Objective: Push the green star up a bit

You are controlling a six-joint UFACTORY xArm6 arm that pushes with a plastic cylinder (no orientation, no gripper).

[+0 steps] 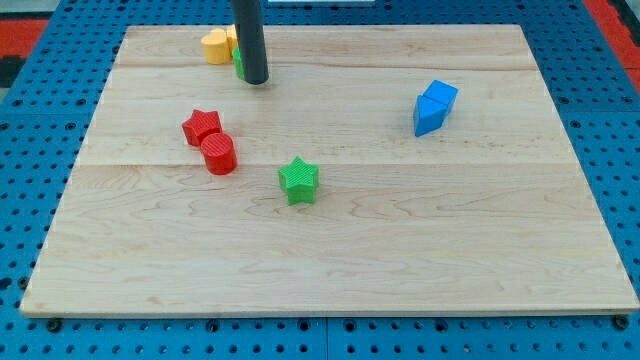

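Pegboard (40,40) in blue is showing around the edges of the view, dotted with regular holes, and a red strip (612,20) is peeking in at the top corners. Lying on it and filling most of the view is the surface (400,250), a pale wooden board with grain lines running from the view's left to its right.

Standing over the board at about 11 o'clock from its middle is the dark rod, and my tip (257,82) is resting close to the board's top edge. No jaws or pads are showing on this end effector, so I cannot tell of any spreading or pinching; it is simply a straight rod.

Two blue blocks (434,107) of angular shape are sitting together at about 2 o'clock, well apart from everything else. A red star (202,126) and a red cylinder (219,154) are touching each other at about 9 o'clock. A yellow block (218,45) is lying just beside the rod at its 10 o'clock, and a sliver of a green block (239,66) is showing against the rod's left side, mostly hidden.

The green star (299,180) is sitting near the board's middle, at about 5 o'clock from my tip and well apart from it.
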